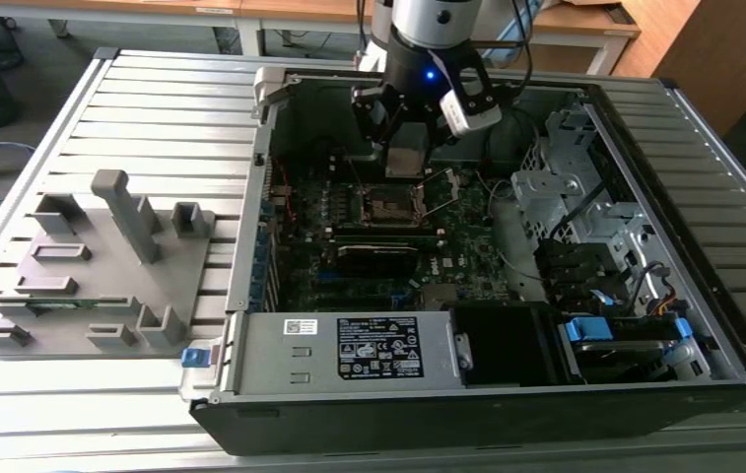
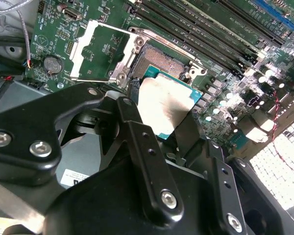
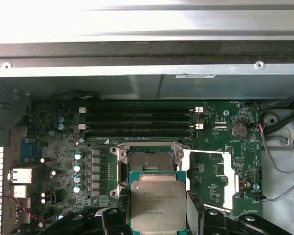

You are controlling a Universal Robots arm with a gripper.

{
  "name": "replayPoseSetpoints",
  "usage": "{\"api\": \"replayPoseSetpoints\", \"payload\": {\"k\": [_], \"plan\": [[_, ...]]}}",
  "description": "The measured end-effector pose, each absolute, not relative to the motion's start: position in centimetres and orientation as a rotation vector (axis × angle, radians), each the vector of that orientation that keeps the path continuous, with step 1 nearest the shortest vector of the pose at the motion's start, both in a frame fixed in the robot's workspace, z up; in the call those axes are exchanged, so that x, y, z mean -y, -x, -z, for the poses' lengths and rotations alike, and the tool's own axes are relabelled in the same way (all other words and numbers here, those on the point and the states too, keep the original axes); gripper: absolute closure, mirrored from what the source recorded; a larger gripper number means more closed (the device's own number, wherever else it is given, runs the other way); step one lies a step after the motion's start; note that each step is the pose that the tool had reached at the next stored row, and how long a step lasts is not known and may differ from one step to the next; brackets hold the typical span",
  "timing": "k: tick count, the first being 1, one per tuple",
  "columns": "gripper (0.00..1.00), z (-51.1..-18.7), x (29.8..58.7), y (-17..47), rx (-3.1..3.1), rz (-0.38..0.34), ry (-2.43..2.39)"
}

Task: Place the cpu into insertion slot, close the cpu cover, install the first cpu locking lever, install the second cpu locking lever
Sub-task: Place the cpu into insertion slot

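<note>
Here the cpu (image 3: pixel 158 205) is held clamped in the hand (image 3: pixel 158 218), near the empty insertion slot (image 3: pixel 146 164) but not seated; the cpu cover (image 3: pixel 206 153) is seen swung open, so no step is judged completed.

There's one gripper (image 3: pixel 157 220), one cpu (image 3: pixel 158 203), one slot (image 3: pixel 149 161), one cover (image 3: pixel 206 153), one coin cell (image 3: pixel 240 129), one computer case (image 1: pixel 478 394) and one grey rack (image 1: pixel 84 296) alongside.
</note>
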State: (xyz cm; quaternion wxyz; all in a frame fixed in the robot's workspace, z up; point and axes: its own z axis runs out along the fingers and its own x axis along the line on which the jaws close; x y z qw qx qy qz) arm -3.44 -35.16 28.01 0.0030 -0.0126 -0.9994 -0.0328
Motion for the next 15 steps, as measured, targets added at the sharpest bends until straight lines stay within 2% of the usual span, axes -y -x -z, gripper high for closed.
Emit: {"api": "replayPoseSetpoints", "payload": {"k": [15], "plan": [[0.46,-27.65,35.16,3.44,3.134,0.103,0.04]]}}
